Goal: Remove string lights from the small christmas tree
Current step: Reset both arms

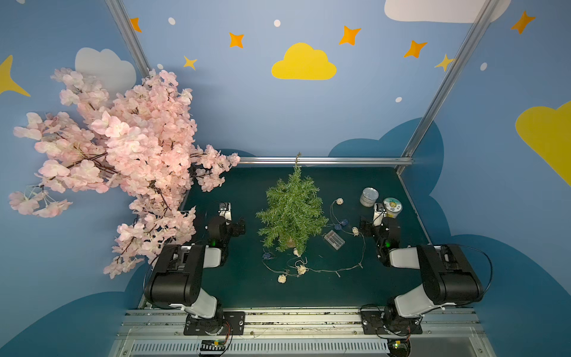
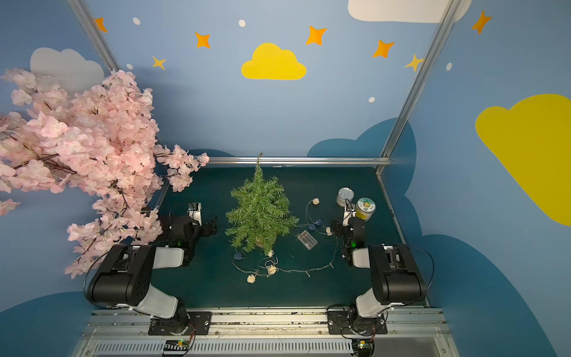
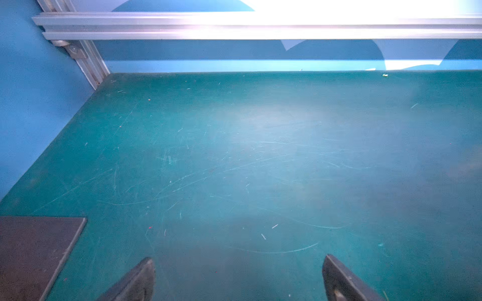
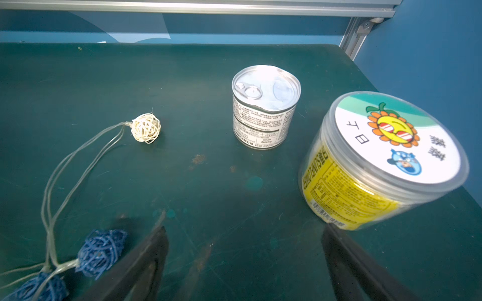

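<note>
Right gripper (image 4: 243,232) near sunflower-lid jar (image 4: 391,146), Chinese-printed tin (image 4: 260,117)

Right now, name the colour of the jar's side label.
Yellow; the jar shows best in the right wrist view.

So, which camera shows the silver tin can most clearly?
The right wrist view: the tin can is close and sharp there, upright, its pull-tab lid and printed label visible. In both top views it is small, far back beside the yellow jar. The left wrist view does not show it.
</note>
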`<state>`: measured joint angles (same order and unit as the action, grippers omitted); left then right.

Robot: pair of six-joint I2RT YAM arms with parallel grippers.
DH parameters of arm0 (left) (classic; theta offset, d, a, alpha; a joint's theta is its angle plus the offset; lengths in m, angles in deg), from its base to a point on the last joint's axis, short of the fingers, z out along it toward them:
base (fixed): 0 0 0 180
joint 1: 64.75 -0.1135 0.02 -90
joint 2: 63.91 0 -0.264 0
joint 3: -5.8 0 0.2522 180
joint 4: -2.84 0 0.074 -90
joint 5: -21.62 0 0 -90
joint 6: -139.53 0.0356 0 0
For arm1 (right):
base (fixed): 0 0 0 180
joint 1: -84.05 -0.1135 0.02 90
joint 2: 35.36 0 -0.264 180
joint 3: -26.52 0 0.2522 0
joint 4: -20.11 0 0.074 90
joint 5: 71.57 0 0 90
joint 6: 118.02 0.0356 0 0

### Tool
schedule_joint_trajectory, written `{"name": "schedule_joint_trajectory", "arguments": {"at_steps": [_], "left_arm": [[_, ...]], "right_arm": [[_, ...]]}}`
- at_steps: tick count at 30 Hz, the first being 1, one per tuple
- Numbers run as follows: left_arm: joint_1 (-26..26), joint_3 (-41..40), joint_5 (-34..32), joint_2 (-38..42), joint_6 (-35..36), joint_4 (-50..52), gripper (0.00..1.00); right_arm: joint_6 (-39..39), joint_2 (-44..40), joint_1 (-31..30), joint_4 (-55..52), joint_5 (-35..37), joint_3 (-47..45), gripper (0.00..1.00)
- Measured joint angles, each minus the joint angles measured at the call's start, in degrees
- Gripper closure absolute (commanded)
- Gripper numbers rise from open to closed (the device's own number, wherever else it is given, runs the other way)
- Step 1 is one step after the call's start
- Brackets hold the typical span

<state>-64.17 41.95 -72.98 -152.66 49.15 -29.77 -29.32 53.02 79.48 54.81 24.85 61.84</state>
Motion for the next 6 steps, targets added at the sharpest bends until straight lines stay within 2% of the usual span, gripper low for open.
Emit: {"name": "schedule_joint_trajectory", "arguments": {"at_steps": [6], "left_arm": [[-0.42,0.76,1.62,-0.02,0.0,0.85,0.0]], "right_arm": [[0.0,0.0,0.11,0.07,-0.11,0.0,0.08]]}}
